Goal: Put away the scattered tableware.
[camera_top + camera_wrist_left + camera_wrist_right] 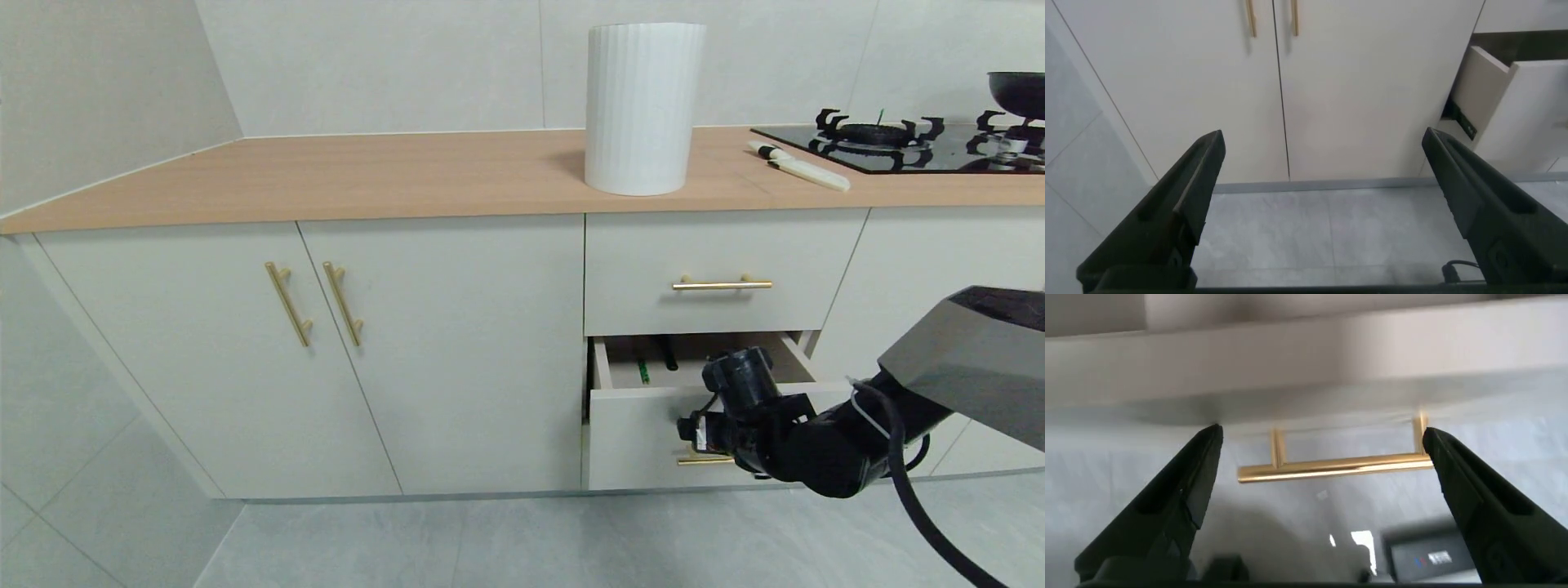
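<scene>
A cream-coloured knife (800, 167) lies on the wooden countertop (367, 175) beside the stove. Below it the lower drawer (637, 433) stands pulled out, with a dark utensil (669, 353) and a green item (643, 371) lying inside. My right gripper (702, 445) sits low in front of that drawer's face. In the right wrist view the right gripper (1321, 434) is open, and the gold drawer handle (1335, 467) runs across just beyond its fingertips, untouched. My left gripper (1323, 143) is open and holds nothing, aimed at the lower part of the cabinet doors (1274, 82).
A tall white ribbed canister (641, 106) stands on the counter above the drawers. The gas stove (898, 143) with a black pan (1016, 90) is at the far right. The upper drawer (722, 285) is closed. The open drawer (1527, 90) juts out over the grey tiled floor.
</scene>
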